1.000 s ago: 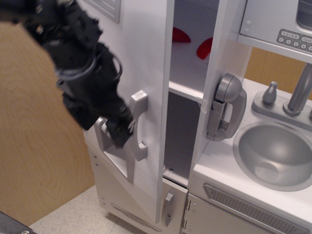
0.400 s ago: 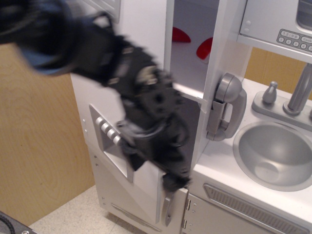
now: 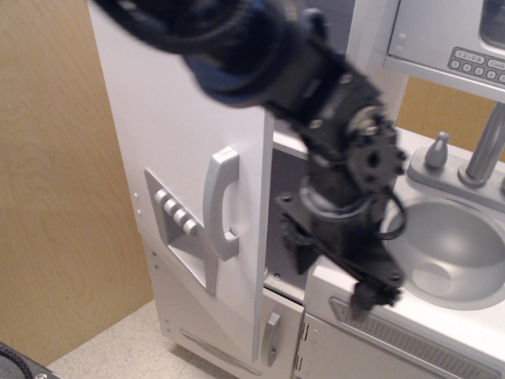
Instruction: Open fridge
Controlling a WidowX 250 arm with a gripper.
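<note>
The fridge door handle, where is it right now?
The handle stands upright left of centre, on the open fridge door, just right of the four-button panel; the tool is further right.

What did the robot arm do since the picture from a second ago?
The gripper swung right, across the door's edge, ending in front of the counter by the sink. It is too blurred to tell if it is open. The fridge door stayed ajar about as before; nothing else moved.
</note>
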